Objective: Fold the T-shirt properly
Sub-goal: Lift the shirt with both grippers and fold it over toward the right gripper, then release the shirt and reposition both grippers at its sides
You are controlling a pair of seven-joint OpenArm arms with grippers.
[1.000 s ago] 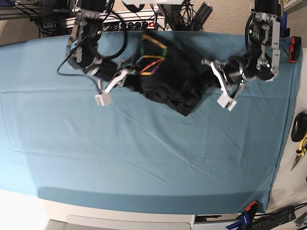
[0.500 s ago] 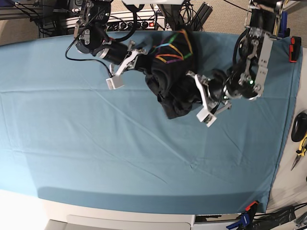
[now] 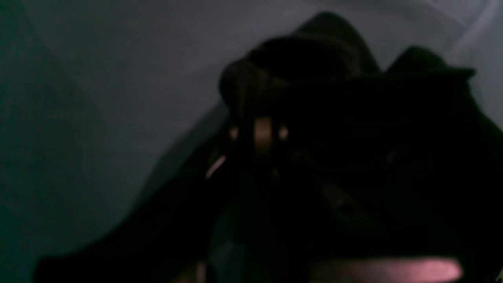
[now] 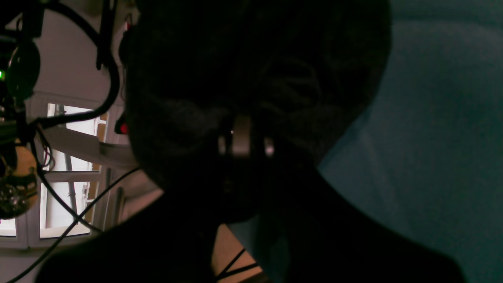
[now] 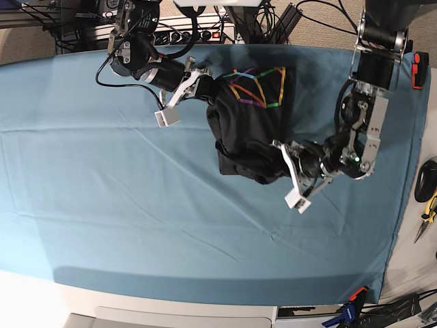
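While both arms work at the far half of the teal table cloth (image 5: 136,205), the scene reads as follows.

T-shirt: the black T-shirt (image 5: 249,133) hangs bunched between the two grippers, over the far middle of the cloth, rainbow line print (image 5: 258,87) facing up near its far edge.

Right gripper: the right gripper (image 5: 198,75) sits at the shirt's far-left edge, jaws pinched narrow on a fold of fabric — its wrist view is partly filled by dark cloth.

Left gripper: the left gripper (image 5: 287,156) meets the shirt's near-right corner, jaws likewise nipped on fabric; its wrist view shows blurred black folds.

Why held so: two opposite grips let the arms pull the crumpled shirt apart, likely to spread it flat before any fold.

Progress: early, in my judgement — the shirt is a lump, with no sleeves or hem laid out.

Risk: a thin pinch may slip, or catch several layers at once.
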